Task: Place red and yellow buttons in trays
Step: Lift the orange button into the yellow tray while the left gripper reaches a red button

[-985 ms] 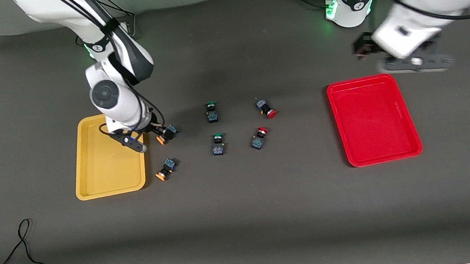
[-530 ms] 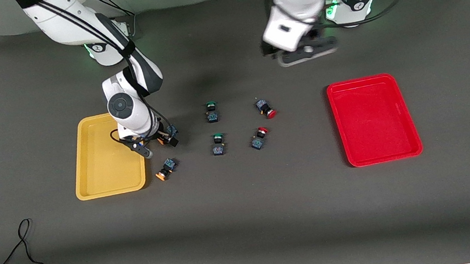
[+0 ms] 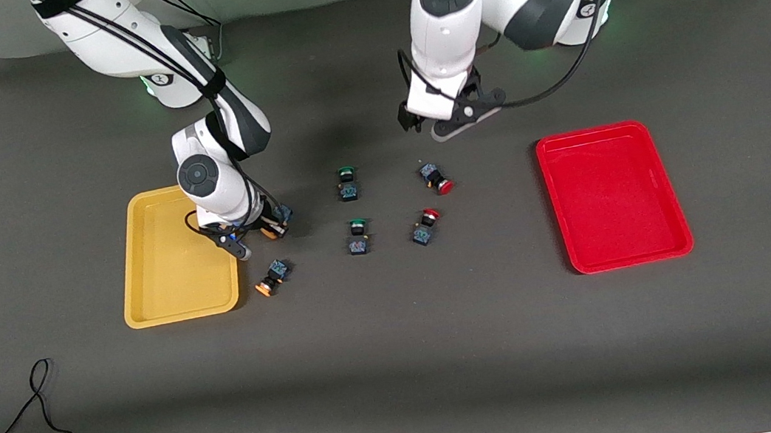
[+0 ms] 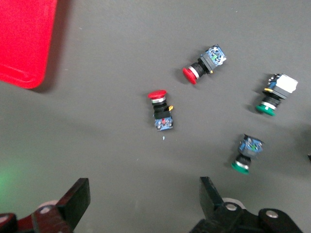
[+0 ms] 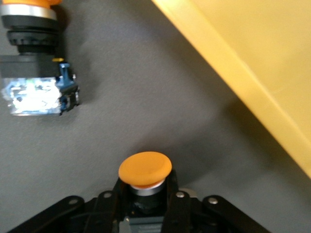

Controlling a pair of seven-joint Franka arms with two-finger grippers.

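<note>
Movement since half a second ago belongs mostly to the left arm: its left gripper has swung down from near its base and now hangs over bare dark table, above the red-capped buttons, its fingers spread wide with nothing between them. The right gripper has come down and is closing on an orange-yellow-capped push-button switch with a dark body, just beside the shallow yellow plastic tray, at the edge toward the table's middle. Its cap points out from the fingers, away from the wrist.

A second orange-yellow-capped switch lies on its side nearer the front camera, just off the yellow tray's corner, long axis slanted, cap toward the tray. Two red-capped switches rest mid-table: one lies slanted with its cap toward the shallow red plastic tray; the other points its cap away from the front camera. Two green-capped switches lie between the colour groups, unmoved.
</note>
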